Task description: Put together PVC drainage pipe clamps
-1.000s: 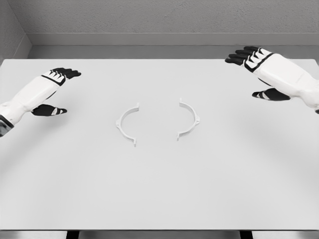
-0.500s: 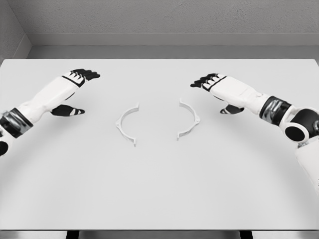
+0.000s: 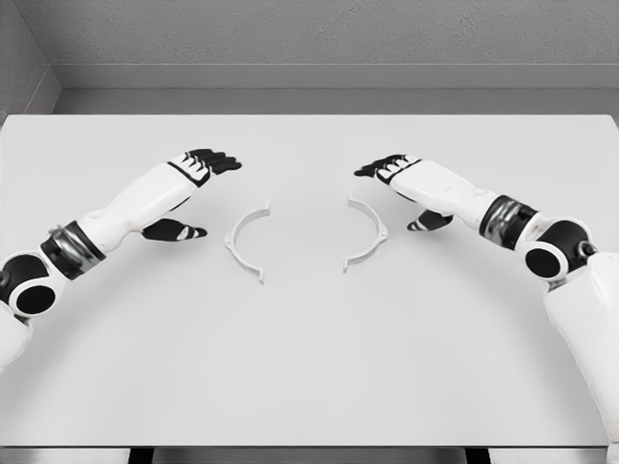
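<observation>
**Each hand beside its own clamp half, reaching inward**

Head view: two white half-ring clamp pieces lie flat near the middle of the table (image 3: 309,387), well apart from each other, with their open sides facing across the gap. The left clamp half (image 3: 246,242) bows out to the left; the right clamp half (image 3: 368,235) bows out to the right. Each arc's long axis, end to end, runs roughly away from the robot, tilted a little.

The left hand (image 3: 189,188) hangs just left of and beyond the left half, fingers extended and loosely spread, thumb (image 3: 176,230) dropped below, holding nothing. The right hand (image 3: 406,184) mirrors it, just right of and beyond the right half, fingers stretched flat, thumb hanging under, empty too. Neither hand touches its piece.

The relation that matters: each half lies inward of and nearer to the robot than its matching hand, so left hand suits left half and right suits right. My judgement is that each hand needs to drop and close over the outer bow of its arc, then bring the open ends together.
</observation>
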